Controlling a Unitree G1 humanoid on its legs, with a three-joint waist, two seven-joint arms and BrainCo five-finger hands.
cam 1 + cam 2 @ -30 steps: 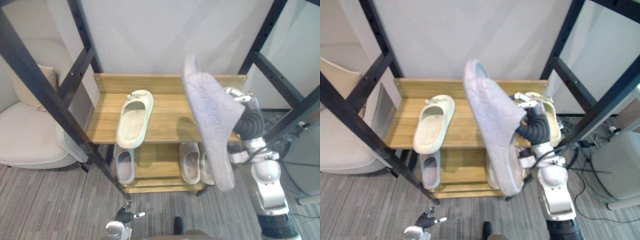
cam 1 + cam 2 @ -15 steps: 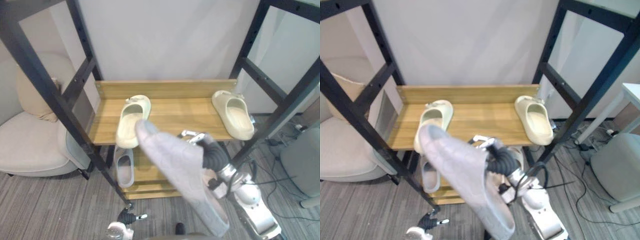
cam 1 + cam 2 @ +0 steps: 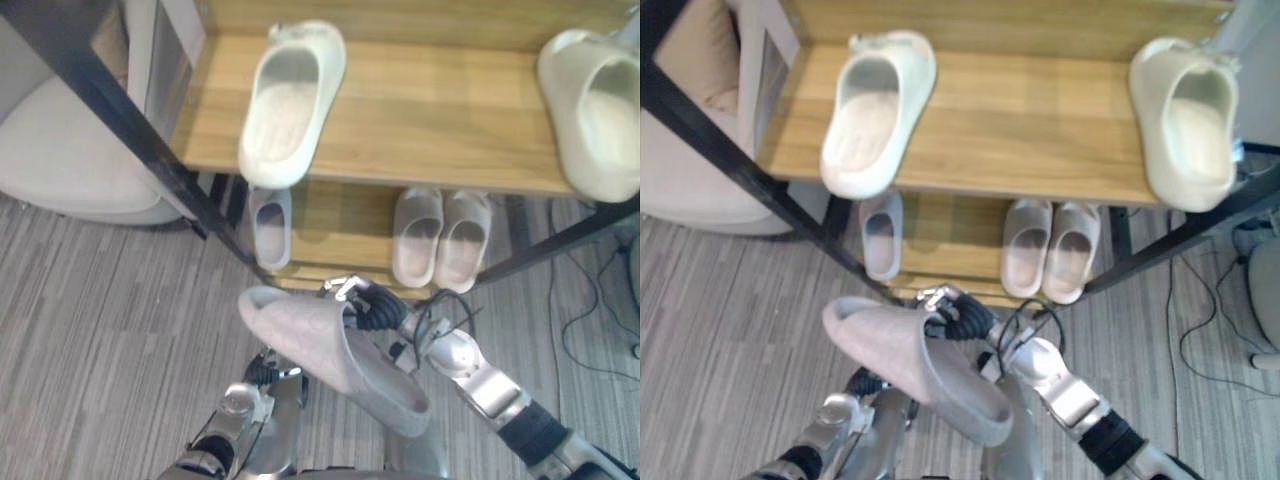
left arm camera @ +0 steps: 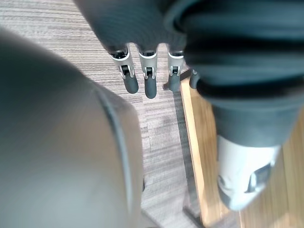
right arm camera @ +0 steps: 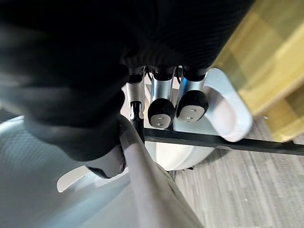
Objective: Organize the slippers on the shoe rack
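Note:
My right hand (image 3: pixel 376 306) is shut on the rim of a grey slipper (image 3: pixel 335 356) and holds it well above the carpet, in front of the wooden shoe rack (image 3: pixel 430 110). In the right wrist view its fingers (image 5: pixel 161 111) curl over the slipper's edge (image 5: pixel 142 190). Two cream slippers lie on the top shelf, one at the left (image 3: pixel 290 100) and one at the right (image 3: pixel 595 110). On the lower shelf a single grey slipper (image 3: pixel 270 225) lies at the left and a pale pair (image 3: pixel 440 238) at the right. My left hand (image 3: pixel 262 372) hangs low beside the held slipper, fingers (image 4: pixel 151 80) relaxed.
A black metal frame (image 3: pixel 130 130) crosses in front of the rack's left side, and another bar (image 3: pixel 570 240) runs at the right. A pale armchair (image 3: pixel 70 170) stands to the left. Grey striped carpet (image 3: pixel 110 330) lies before the rack.
The view has tipped downward. My right hand has brought the grey slipper down from top-shelf height to a lower height, still well above the carpet, and it now lies flatter.

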